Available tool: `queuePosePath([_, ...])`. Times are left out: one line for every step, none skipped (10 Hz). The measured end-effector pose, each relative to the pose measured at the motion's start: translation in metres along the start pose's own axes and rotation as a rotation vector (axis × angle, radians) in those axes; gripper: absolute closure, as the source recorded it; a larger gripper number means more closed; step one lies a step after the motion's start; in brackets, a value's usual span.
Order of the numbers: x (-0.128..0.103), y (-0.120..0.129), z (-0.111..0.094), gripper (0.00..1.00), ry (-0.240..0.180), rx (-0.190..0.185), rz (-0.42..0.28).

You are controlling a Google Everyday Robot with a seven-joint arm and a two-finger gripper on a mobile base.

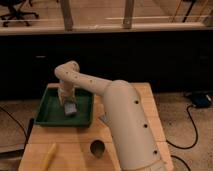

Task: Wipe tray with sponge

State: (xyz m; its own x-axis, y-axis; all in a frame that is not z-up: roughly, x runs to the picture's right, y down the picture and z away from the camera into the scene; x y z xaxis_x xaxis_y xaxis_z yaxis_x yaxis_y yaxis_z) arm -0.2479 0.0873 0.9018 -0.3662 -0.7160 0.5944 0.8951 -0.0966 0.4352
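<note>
A dark green tray sits on the left half of the wooden table. A grey-blue sponge lies inside the tray, right of its middle. My gripper points down into the tray right over the sponge and appears to press it onto the tray floor. The white arm reaches in from the lower right and bends over the tray.
A yellow object lies on the table near the front left. A round cup is on the tabletop in front of the arm. A dark wall with windows stands behind. Black cables run over the floor on the right.
</note>
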Motion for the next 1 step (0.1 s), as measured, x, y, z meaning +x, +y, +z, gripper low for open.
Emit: queuePosePath([0.0, 0.0, 0.0, 1.0, 0.0, 0.0, 0.0])
